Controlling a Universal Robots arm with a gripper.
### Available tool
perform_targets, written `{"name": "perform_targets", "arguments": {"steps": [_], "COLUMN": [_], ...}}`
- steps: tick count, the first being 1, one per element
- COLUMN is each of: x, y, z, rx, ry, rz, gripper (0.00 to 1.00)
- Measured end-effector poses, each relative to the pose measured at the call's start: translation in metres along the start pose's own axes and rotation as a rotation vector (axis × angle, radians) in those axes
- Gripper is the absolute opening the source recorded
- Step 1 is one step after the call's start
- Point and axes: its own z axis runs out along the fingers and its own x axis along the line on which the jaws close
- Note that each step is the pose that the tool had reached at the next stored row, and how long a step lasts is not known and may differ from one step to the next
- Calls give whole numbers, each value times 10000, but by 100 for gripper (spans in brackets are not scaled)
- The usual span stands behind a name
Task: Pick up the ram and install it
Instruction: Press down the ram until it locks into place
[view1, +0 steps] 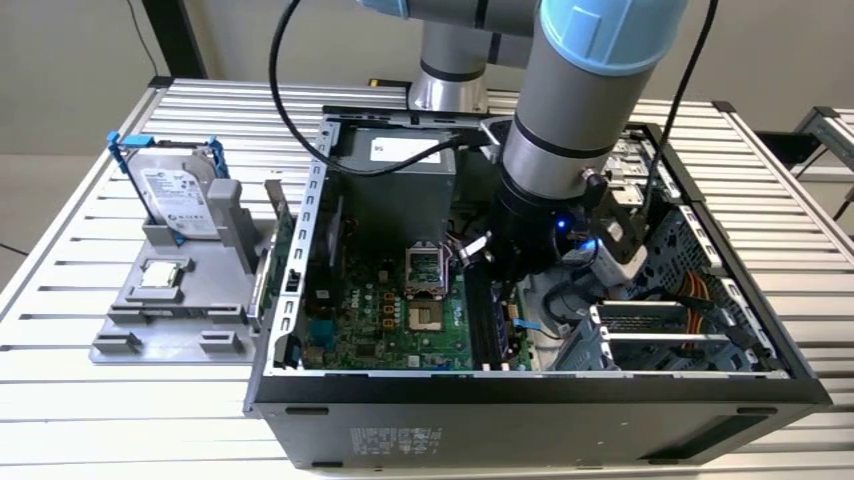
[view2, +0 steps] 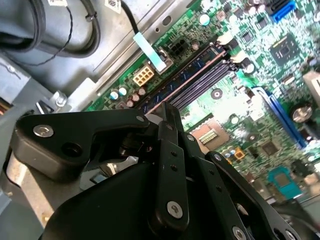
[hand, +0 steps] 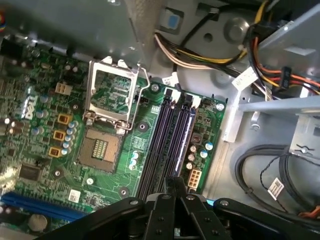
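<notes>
The ram (view2: 187, 75) is a thin bluish stick with small dark chips. It stands on edge in the outermost of the black memory slots (hand: 167, 145), on the green motherboard (view1: 387, 310) inside the open computer case. My gripper (view2: 161, 107) is low over the middle of the slots, and its black fingers meet on the stick's upper edge. In the first wrist view the gripper (hand: 172, 181) sits in line with the slots. In the exterior view the arm reaches down into the case with the gripper (view1: 514, 290) above the slot row.
The open CPU socket (hand: 107, 115) lies beside the slots. Cable bundles (hand: 270, 170) and a metal drive cage (view1: 667, 340) crowd the case at the exterior view's right. Outside the case, a grey fixture (view1: 160, 330) holds a silver hard drive (view1: 180, 195) in a blue frame and a small square chip (view1: 160, 275).
</notes>
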Motion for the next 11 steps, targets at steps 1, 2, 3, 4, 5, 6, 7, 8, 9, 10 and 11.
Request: {"name": "perform_targets", "arguments": {"steps": [1,2,3,4,5,6,7,8,9,10,11], "x": [0,0,0,0,0,0,0,0,0,0,-1], "y": [0,0,0,0,0,0,0,0,0,0,0], "z": [0,0,0,0,0,0,0,0,0,0,0], "rx": [0,-1,-1,-1,-2,-1,-2,-1,-1,-2,-2], "ry": [3,4,7,8,9,9,9,10,10,10,11], "rz": [-156,-288,-425,-538,-572,-572,-575,-575,-578,-601,-659], "gripper": [0,0,0,0,0,0,0,0,0,0,0]}}
